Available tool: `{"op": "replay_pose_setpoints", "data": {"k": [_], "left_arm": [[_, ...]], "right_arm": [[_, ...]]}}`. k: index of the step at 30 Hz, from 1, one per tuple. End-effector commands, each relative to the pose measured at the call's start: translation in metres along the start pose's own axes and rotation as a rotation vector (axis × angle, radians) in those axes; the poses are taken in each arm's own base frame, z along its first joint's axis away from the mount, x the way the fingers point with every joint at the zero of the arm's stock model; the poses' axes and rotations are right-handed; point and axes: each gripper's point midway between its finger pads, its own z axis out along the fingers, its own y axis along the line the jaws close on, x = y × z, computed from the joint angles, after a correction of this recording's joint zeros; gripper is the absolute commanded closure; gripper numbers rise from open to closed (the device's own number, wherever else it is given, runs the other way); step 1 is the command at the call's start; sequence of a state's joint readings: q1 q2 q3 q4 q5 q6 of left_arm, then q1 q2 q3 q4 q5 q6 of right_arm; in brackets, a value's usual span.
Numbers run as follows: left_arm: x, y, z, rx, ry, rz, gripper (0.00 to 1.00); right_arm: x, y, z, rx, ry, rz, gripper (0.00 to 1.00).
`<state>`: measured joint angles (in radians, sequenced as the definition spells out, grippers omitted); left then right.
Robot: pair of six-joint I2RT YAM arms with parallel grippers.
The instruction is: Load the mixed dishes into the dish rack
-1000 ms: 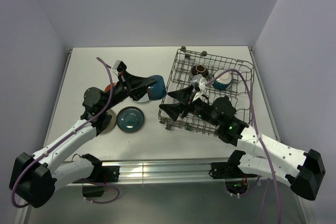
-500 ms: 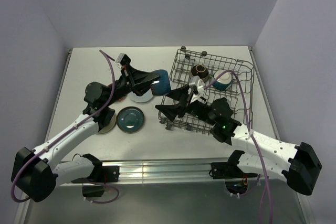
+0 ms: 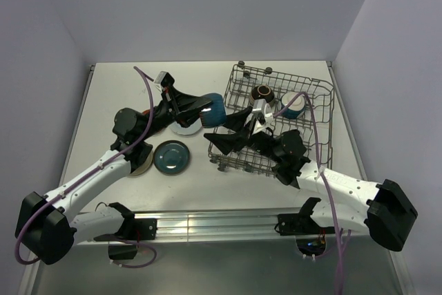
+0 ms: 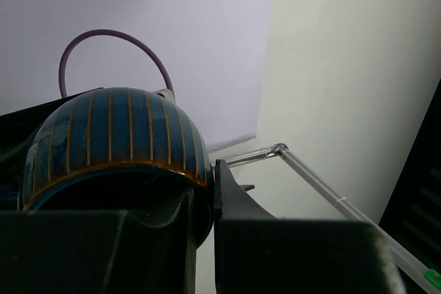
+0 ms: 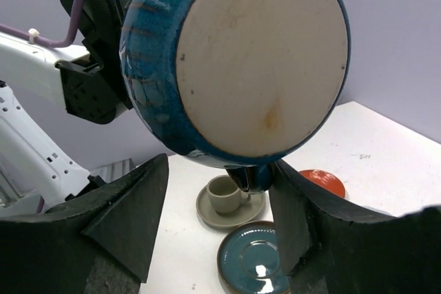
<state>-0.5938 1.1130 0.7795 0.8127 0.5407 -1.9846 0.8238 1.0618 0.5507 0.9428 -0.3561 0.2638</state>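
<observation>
You are looking down on a white surface point(image 3: 110, 88) with walls closing in on its left, far and right edges. The grey wire dish rack point(image 3: 316, 129) is taking up the right half, its right side close to the surface's right edge. A bare strip is showing along the near edge, in front of the rack and plates.

Your left tool point(image 3: 200, 107) is clamping the rim of a blue striped bowl point(image 3: 213, 107), one finger inside and one outside. It is holding the bowl in the air, tipped on its side, just outside the rack's left wall. Your right tool point(image 3: 222, 131) is reaching across the rack's near-left corner with its fingers spread apart. It is gripping nothing, and in its wrist view the bowl's pale unglazed foot is facing it.

A cream-and-teal bowl point(image 3: 295, 106) and a brown bowl point(image 3: 261, 92) are sitting in the rack's far half.

On the surface left of the rack, a dark teal plate point(image 3: 170, 157) is lying nearest you. A pale plate point(image 3: 185, 128) is lying just below the held bowl. A red-orange plate point(image 5: 322, 182) is peeking out beyond them. A grey-beige saucer point(image 5: 251, 216) is carrying a small beige cup point(image 5: 224, 194).
</observation>
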Motion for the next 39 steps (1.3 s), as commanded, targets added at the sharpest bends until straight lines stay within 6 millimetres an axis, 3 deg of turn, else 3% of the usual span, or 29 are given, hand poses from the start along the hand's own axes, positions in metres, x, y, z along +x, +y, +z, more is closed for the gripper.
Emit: {"op": "replay_pose_setpoints", "data": {"k": [1,11,18,23,26,27,30,33,34,39], "left_arm": [[0.012,-0.055,-0.007,0.112,0.068,-0.450,1.00],[0.012,-0.052,-0.012,0.118,0.065,-0.460,1.00],[0.009,-0.046,-0.011,0.116,0.068,-0.470,1.00],[0.007,-0.038,-0.012,0.113,0.073,-0.482,0.99],[0.007,-0.031,-0.012,0.096,0.071,-0.476,0.85],[0.005,-0.026,-0.011,0.080,0.062,-0.482,0.68],[0.004,-0.016,-0.010,0.041,0.058,-0.478,0.48],[0.002,-0.006,-0.007,0.004,0.057,-0.469,0.42],[0.000,0.000,-0.006,-0.010,0.048,-0.475,0.32],[-0.004,0.015,-0.007,-0.044,0.048,-0.472,0.29]], "right_arm": [[-0.029,0.012,0.001,-0.073,-0.119,-0.023,0.35],[-0.034,0.012,0.002,-0.188,-0.171,0.056,0.60],[-0.033,0.021,0.010,-0.265,-0.142,0.152,1.00],[-0.039,0.025,0.009,-0.279,-0.135,0.169,1.00],[-0.040,0.025,0.007,-0.269,-0.125,0.174,1.00],[-0.039,0.024,0.006,-0.266,-0.120,0.176,1.00],[-0.038,0.023,0.003,-0.253,-0.119,0.185,1.00],[-0.037,0.023,0.000,-0.246,-0.117,0.193,1.00],[-0.040,0.024,-0.001,-0.246,-0.123,0.191,1.00],[-0.040,0.017,-0.010,-0.200,-0.135,0.193,1.00]]}}
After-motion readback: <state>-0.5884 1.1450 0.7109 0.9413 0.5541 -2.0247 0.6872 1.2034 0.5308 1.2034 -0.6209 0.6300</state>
